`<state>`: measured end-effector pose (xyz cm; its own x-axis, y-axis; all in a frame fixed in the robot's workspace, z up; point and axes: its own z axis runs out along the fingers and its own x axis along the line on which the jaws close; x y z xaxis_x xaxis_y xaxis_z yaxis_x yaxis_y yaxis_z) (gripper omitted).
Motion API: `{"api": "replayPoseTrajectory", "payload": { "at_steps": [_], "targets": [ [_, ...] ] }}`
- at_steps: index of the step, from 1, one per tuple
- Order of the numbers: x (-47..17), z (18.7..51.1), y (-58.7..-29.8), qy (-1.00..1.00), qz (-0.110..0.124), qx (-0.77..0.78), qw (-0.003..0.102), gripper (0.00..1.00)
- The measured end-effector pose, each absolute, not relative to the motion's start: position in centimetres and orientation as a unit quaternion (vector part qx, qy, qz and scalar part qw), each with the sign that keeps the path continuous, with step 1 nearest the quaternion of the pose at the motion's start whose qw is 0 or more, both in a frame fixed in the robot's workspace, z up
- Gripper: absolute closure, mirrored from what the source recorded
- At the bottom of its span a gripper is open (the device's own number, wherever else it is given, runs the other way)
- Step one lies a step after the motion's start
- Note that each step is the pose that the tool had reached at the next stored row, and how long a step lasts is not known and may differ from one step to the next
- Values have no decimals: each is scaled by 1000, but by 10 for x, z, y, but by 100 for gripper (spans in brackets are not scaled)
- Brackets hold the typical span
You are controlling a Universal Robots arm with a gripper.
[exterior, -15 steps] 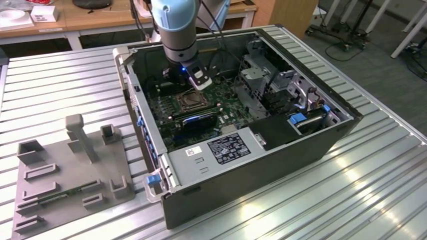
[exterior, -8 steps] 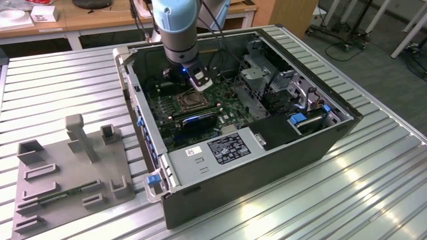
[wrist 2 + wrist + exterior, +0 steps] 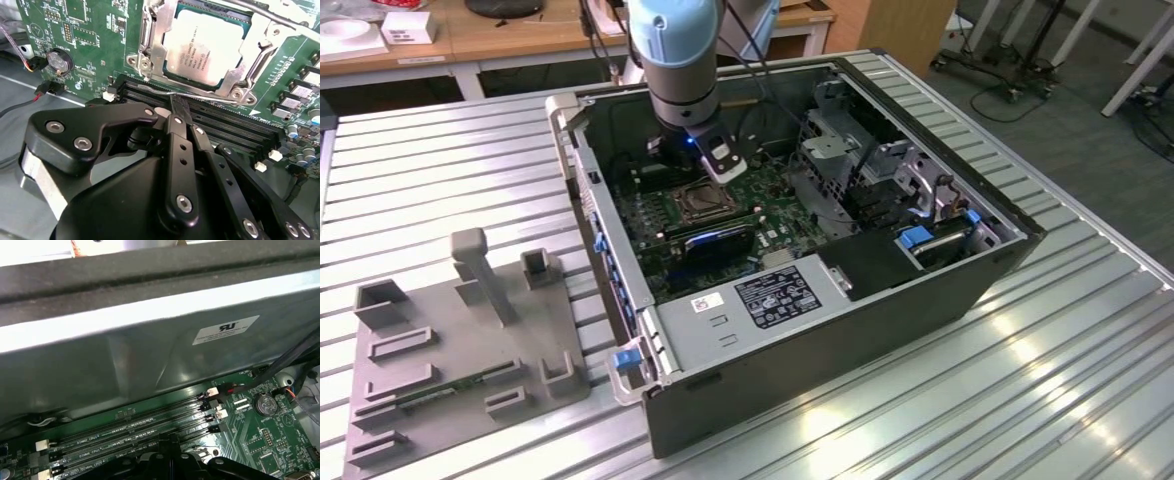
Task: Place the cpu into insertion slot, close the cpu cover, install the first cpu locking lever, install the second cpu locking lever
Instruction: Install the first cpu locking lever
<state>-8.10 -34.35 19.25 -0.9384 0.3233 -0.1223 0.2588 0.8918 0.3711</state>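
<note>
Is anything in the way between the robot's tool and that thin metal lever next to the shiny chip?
Nothing visible. In the second wrist view the tool sits right at the thin locking lever, which lies along the edge of the closed cpu cover over the cpu, beside the black memory slots.

Table: a ribbed metal tabletop is being lit brightly, glare streaking across it
Furniture: wooden desks are being seen behind
Floor: grey
</note>
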Motion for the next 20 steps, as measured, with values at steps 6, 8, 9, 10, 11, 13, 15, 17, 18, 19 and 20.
{"api": "replayPoseTrajectory", "payload": {
  "at_steps": [6, 8, 9, 10, 11, 13, 15, 17, 18, 19, 20],
  "targets": [
    [-77, 193, -344, 969, 177, 152, 86, 89],
    [-77, 193, -345, 969, 177, 152, 86, 89],
    [-77, 193, -345, 969, 178, 152, 85, 89],
    [-76, 193, -346, 968, 180, 152, 85, 89],
    [-76, 192, -347, 968, 182, 152, 84, 89],
    [-76, 192, -348, 967, 186, 153, 82, 89],
    [-75, 192, -349, 967, 188, 154, 80, 89],
    [-74, 192, -350, 967, 189, 154, 78, 89],
    [-74, 192, -350, 967, 189, 154, 77, 89],
    [-74, 192, -351, 967, 188, 155, 76, 89],
    [-73, 192, -351, 967, 188, 155, 74, 89]
  ]
}}
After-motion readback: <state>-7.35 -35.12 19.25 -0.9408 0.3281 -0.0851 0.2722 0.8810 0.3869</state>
